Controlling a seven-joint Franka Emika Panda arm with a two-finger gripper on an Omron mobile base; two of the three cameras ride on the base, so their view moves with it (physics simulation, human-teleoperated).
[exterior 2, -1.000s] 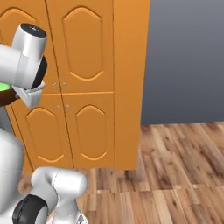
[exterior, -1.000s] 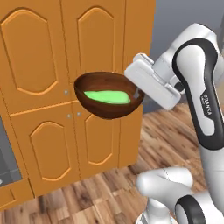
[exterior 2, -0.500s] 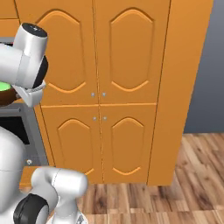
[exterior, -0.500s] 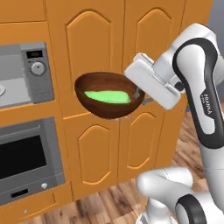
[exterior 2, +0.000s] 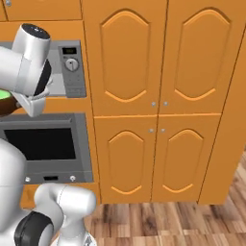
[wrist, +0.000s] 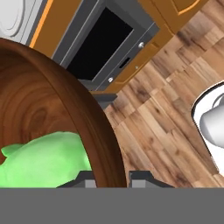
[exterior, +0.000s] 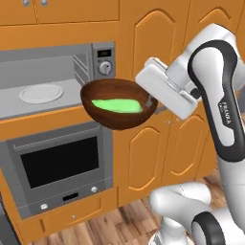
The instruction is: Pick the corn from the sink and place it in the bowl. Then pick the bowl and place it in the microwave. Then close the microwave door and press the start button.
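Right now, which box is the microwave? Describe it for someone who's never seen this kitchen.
In the orange cabinet wall, find the grey stacked appliances. The microwave is the upper one, an open cavity holding a white turntable plate, with a control panel on its right. The oven below has a dark window.

My arm (exterior: 217,91): glossy white rounded shells w/ dark grey-black joint bands, small white lettering on the forearm link. White boxy hand (exterior: 165,88) sits right behind my jaws. Below them, fat white base links w/ a dark ring joint (exterior: 208,229). Fingertips (wrist: 142,178) small, dark grey.
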